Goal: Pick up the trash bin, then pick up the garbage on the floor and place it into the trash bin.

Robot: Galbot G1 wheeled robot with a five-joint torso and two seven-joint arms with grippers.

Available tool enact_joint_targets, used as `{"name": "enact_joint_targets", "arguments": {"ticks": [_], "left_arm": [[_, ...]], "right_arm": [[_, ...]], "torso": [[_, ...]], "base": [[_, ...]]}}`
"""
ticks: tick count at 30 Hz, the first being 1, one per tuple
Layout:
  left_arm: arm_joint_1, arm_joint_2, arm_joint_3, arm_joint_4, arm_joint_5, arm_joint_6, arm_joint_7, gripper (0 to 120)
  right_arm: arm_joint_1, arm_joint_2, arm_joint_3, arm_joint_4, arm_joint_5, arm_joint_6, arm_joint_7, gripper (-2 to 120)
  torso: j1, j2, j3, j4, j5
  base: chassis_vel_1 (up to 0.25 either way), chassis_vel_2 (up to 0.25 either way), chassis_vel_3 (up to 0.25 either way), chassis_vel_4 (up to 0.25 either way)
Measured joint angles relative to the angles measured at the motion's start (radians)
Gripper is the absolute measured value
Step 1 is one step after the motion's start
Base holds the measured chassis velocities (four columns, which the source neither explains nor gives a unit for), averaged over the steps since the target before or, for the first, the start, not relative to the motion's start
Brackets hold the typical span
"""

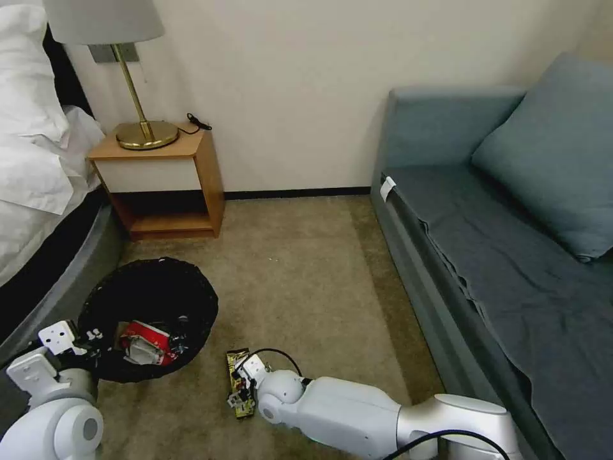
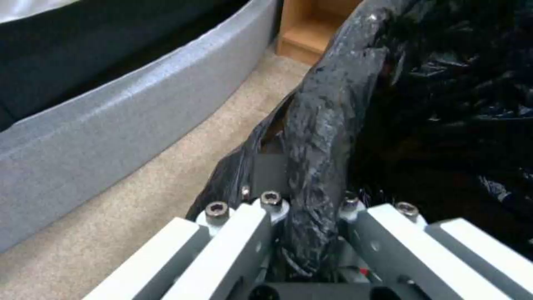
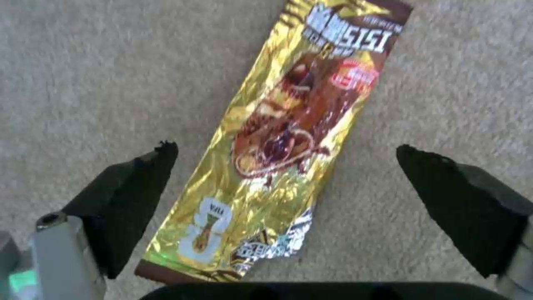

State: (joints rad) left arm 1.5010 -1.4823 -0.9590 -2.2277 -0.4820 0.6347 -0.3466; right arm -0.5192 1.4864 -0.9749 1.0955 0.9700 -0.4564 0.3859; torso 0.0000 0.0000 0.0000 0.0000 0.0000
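The trash bin [image 1: 153, 287], lined with a crinkled black bag, is at the lower left of the head view, and a red-and-white crumpled packet [image 1: 145, 343] lies inside it. My left gripper [image 1: 89, 342] is shut on the bin's bagged rim [image 2: 316, 166], one finger on each side. A brown-and-gold snack wrapper [image 3: 283, 141] lies flat on the beige carpet [image 1: 306, 268], just right of the bin. My right gripper [image 3: 286, 166] hangs open directly over it, a black fingertip on each side. In the head view the wrapper [image 1: 237, 377] lies partly under that wrist.
A bed with white linen [image 1: 32, 172] and its grey base [image 2: 111, 121] stands close on the left. A wooden nightstand [image 1: 166, 185] with a brass lamp is at the back left, and a blue-grey sofa [image 1: 504, 255] runs along the right. Open carpet lies between them.
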Motion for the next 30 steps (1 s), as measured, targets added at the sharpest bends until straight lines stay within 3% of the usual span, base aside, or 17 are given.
{"name": "enact_joint_targets", "arguments": {"ticks": [30], "left_arm": [[-0.003, -0.009, 0.014, 0.011, 0.019, -0.007, 0.002, 2]], "right_arm": [[-0.037, 0.023, -0.044, -0.028, -0.06, 0.055, -0.03, 100]], "torso": [[0.0, 0.0, 0.0, 0.0, 0.0]], "base": [[0.0, 0.0, 0.0, 0.0]]}}
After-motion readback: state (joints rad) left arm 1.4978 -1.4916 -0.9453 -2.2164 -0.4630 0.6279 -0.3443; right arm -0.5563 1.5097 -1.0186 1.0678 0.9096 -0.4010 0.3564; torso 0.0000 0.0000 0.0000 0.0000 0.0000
